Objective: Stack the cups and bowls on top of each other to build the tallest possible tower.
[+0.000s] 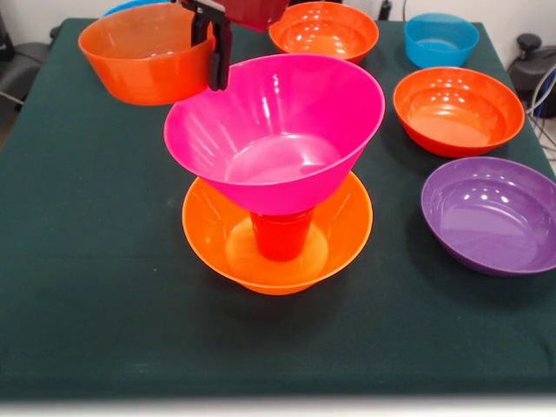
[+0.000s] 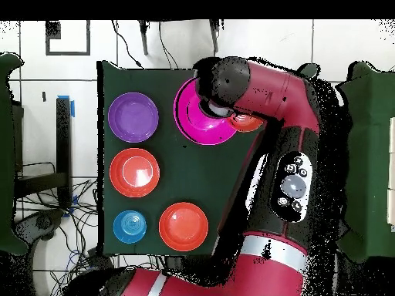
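Note:
The tower stands mid-table in the front view. Its base is the large yellow-orange flared bowl [image 1: 339,234]. The orange-red cup [image 1: 280,236] stands inside it. The large pink bowl [image 1: 287,130] sits tilted on the cup. My gripper [image 1: 215,74] comes down from the top edge, and its black fingers [image 1: 220,61] straddle a deep orange bowl's right rim and are shut on it. In the overhead view the pink bowl [image 2: 199,119] shows partly under the red arm [image 2: 270,89], which hides the gripper.
A deep orange bowl [image 1: 143,52] hangs at the upper left, held in the gripper. An orange-red bowl [image 1: 323,30] and a blue bowl [image 1: 440,39] stand at the back. Another orange-red bowl [image 1: 458,109] and a purple bowl [image 1: 491,213] stand on the right.

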Robot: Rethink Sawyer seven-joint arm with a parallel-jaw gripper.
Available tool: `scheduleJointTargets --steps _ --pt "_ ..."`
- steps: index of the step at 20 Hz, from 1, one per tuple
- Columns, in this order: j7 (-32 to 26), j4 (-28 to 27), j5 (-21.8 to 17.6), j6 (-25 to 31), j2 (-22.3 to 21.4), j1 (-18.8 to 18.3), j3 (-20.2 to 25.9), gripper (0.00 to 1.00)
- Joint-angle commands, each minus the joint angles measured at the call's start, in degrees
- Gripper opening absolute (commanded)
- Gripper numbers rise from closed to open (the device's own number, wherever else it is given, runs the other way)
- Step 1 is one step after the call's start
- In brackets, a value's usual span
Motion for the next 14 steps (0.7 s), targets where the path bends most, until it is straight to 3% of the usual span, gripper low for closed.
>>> scheduleJointTargets --steps 1,14 --pt "13.5 -2.4 1.2 5.1 5.3 2.8 1.9 0.00" --pt "16.3 -6.2 2.9 7.0 8.2 5.3 -0.5 0.00"
